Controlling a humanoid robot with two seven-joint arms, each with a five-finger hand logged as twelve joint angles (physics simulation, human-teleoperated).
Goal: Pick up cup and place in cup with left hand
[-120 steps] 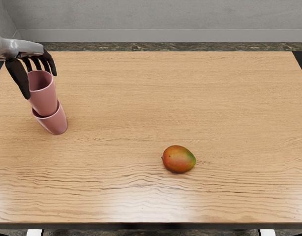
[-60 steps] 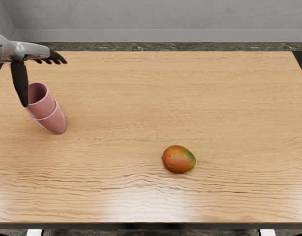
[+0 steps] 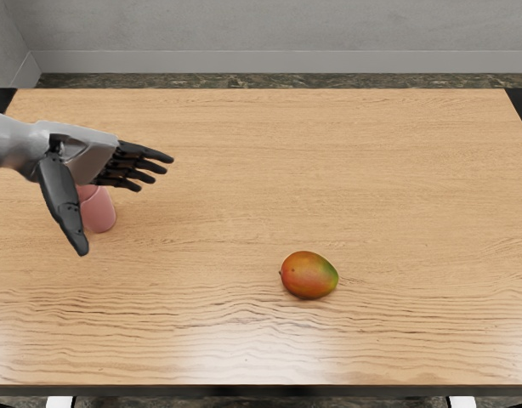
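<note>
My left hand (image 3: 123,206) hangs over the pink cups at the left of the table, its fingers spread and nothing in its grasp. Below it, part of the pink cups (image 3: 99,211) shows between thumb and fingers. The palm and thumb cover the rest, so how the upper cup sits in the lower one is hidden at this moment. No right arm appears.
A red and green mango (image 3: 309,274) lies on the wooden table (image 3: 380,187), right of centre and nearer the front edge. A grey wall stands beyond the far edge.
The left hand has let go of the upper cup, which sank deeper into the lower one. It has since moved right and towards the front, fingers spread, now covering most of the cups.
</note>
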